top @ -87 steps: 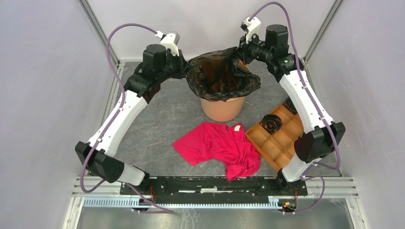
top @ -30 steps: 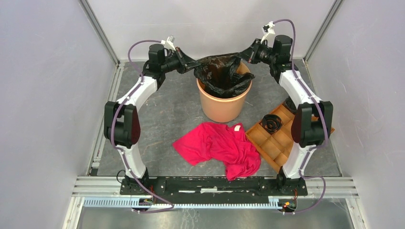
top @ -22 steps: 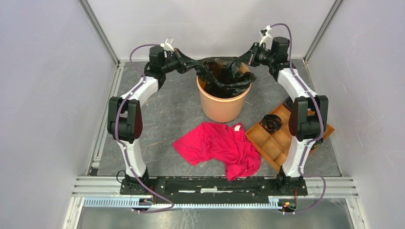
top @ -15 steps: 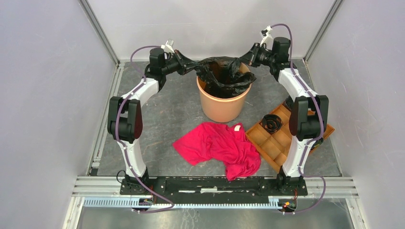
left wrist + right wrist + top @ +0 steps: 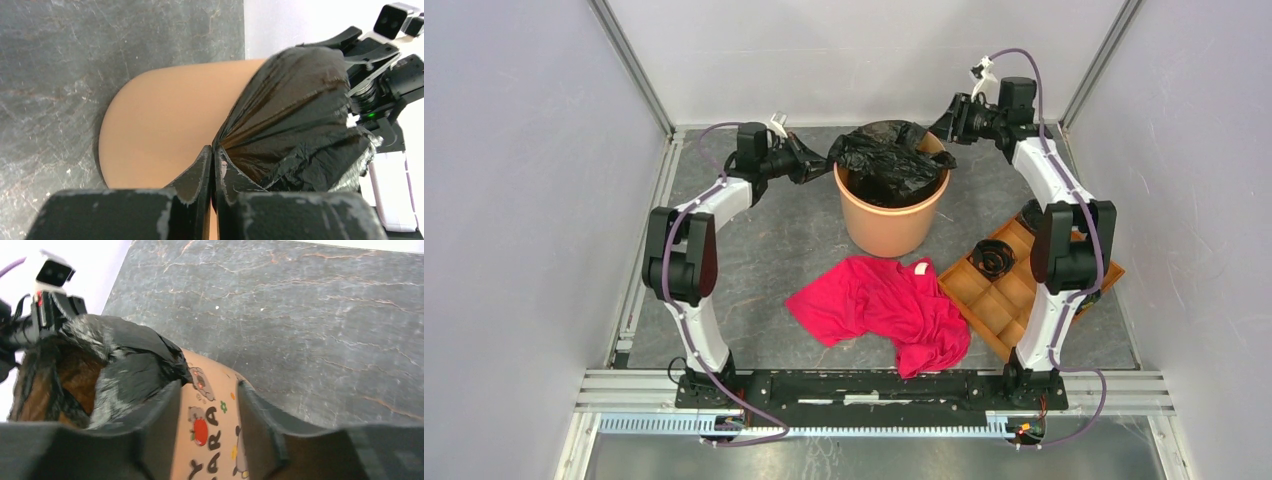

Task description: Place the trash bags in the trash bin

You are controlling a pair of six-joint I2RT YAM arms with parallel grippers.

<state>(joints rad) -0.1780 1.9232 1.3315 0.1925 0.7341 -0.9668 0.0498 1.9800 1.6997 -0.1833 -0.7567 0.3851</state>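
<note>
The left fingers [image 5: 198, 174] are pressed together on a pleated corner of the one black trash bag [image 5: 886, 160], while the right fingers [image 5: 262, 422] stand spread astride the printed wall of the one orange trash bin [image 5: 889, 228]. The bin stands upright at the back of the counter [image 5: 774, 240], with the bag bunched over its mouth and drawn leftward. In front lie one red cloth [image 5: 884, 305] and one brown tray [image 5: 1014, 300].

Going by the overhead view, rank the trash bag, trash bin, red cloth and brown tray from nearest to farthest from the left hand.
1. Trash bag: pinched in the left hand, over the bin's mouth.
2. Trash bin: just right of the hand.
3. Red cloth: centre, toward the near edge.
4. Brown tray: far right, near side.
</note>
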